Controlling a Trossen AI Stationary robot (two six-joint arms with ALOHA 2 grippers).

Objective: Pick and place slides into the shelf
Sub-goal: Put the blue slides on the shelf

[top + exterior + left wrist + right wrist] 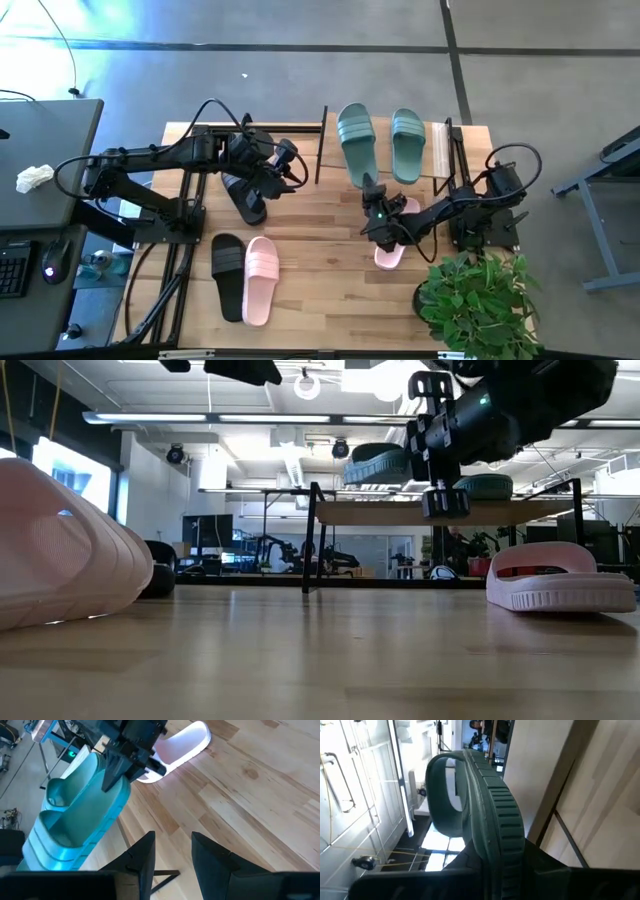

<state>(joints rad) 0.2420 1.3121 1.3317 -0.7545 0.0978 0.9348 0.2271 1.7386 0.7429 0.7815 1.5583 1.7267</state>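
tabletop (330, 270) | right gripper (368, 187) clamps green slide (357, 143) heel at shelf (442, 150) edge

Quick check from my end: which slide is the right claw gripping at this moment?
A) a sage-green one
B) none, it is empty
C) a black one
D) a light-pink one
A: the right claw is shut on the heel of a sage-green slide over the shelf; the right wrist view shows its ribbed green sole between the fingers.
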